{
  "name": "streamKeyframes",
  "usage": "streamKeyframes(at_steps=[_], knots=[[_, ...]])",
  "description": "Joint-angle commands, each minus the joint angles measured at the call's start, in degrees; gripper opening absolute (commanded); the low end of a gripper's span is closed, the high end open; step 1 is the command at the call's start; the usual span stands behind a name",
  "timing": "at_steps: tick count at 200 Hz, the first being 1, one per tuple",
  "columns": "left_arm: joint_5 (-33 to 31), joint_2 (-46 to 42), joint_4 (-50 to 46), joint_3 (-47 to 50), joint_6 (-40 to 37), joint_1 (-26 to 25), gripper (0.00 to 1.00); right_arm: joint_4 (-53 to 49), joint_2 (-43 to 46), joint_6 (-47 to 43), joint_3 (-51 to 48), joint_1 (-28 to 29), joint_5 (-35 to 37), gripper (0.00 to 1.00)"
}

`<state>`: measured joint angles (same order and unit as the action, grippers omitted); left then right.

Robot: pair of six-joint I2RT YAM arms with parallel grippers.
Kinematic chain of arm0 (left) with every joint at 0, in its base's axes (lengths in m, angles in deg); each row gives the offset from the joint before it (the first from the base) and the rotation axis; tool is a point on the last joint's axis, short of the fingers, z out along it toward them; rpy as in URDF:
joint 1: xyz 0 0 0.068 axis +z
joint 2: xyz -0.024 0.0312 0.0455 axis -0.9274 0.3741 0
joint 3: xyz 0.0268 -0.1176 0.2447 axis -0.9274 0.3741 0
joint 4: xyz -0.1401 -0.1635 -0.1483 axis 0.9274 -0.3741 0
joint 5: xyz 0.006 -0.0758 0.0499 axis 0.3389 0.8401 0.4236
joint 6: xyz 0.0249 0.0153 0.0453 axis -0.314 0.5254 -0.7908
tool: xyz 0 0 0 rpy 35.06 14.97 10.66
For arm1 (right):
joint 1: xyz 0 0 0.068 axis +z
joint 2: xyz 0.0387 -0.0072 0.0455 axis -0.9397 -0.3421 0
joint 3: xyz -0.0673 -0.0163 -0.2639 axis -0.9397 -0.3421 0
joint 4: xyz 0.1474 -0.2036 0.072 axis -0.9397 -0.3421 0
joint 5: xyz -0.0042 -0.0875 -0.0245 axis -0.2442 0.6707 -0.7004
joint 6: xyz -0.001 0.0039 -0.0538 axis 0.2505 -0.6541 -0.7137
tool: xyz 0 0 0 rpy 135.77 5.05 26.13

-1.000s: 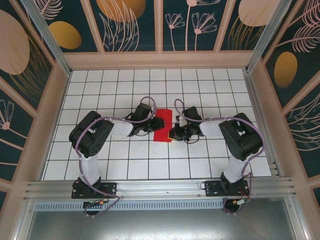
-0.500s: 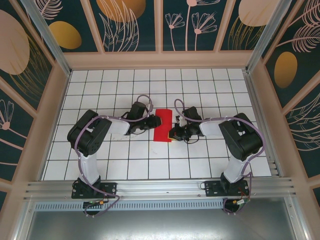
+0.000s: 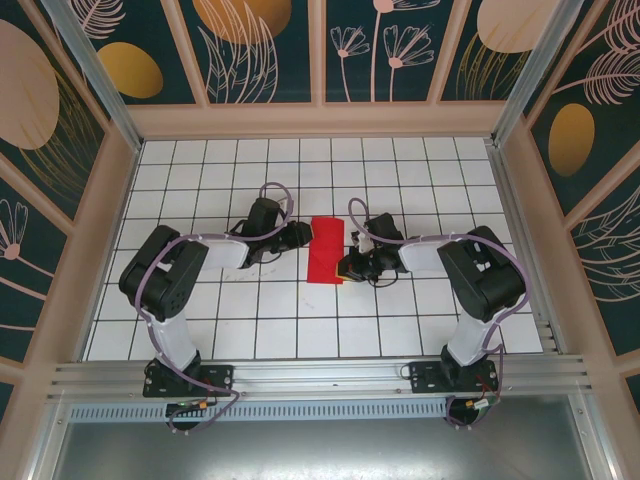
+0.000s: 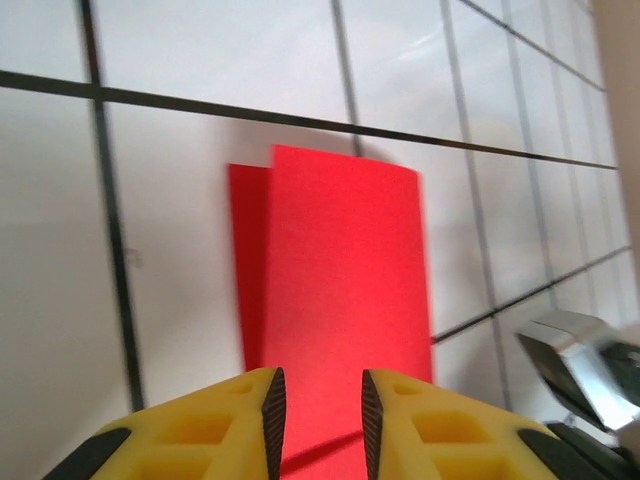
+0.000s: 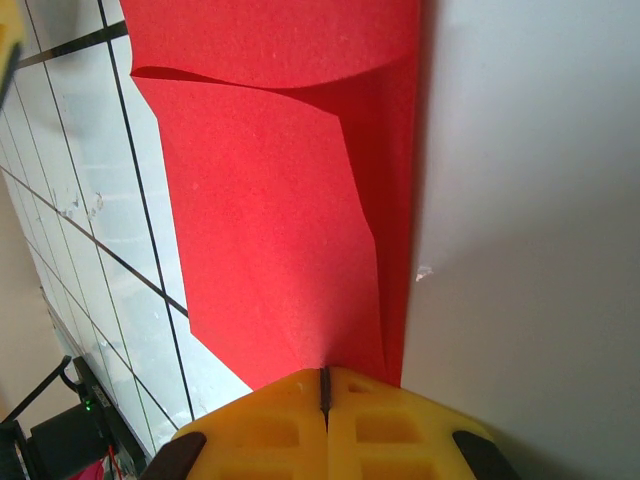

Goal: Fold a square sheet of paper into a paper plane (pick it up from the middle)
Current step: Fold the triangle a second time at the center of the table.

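The square sheet of paper is bright red and lies folded into a layered upright rectangle, not a pointed paper plane, in the middle of the tiled table. My left gripper is at the sheet's upper left edge. In the left wrist view its yellow jaws stand a little apart, low over the red paper, gripping nothing. My right gripper is at the sheet's lower right edge. In the right wrist view it is shut on the paper's edge, and an upper layer curls loosely.
The white gridded table is boxed in by wooden side walls and a back wall. Both arms bend inward from their bases at the near rail. Part of the right arm's metal wrist shows beyond the paper.
My left gripper has drawn back to the left, off the paper's top, and its elbow has swung outward. Its jaws have eased apart slightly. The right gripper and the paper have stayed put.
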<state>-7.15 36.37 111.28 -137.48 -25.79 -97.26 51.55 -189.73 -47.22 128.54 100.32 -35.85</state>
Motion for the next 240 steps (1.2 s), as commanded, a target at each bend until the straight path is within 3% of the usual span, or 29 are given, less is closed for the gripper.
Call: streamKeyframes(at_steps=[1,30,55,119,162,182,240], knots=[[8.2,-1.2,7.6,2.1,2.6,-0.5,0.27,-9.2,-4.6,-0.6,-2.8,0.4,11.1,0.0],[13.2,1.5,7.8,1.1,2.8,-2.5,0.25,-9.1,-4.5,-0.6,-2.6,0.4,10.9,0.0],[13.4,4.3,7.8,0.2,3.1,-3.7,0.24,-8.8,-4.4,-0.3,-2.6,0.4,10.6,0.0],[4.3,7.5,3.1,0.6,2.4,-3.7,0.2,-9.0,0.6,-0.1,-0.2,0.5,10.1,0.0],[5.2,7.4,3.3,1.6,2.7,-3.7,0.19,-9.0,6.0,-0.2,4.0,0.6,6.7,0.0],[5.6,7.6,3.8,1.7,3.1,-3.7,0.19,-7.7,5.0,0.1,5.8,0.7,3.6,0.0],[5.9,7.6,3.6,1.4,3.7,-3.7,0.19,-8.5,-2.6,0.5,11.9,4.4,3.8,0.0]])
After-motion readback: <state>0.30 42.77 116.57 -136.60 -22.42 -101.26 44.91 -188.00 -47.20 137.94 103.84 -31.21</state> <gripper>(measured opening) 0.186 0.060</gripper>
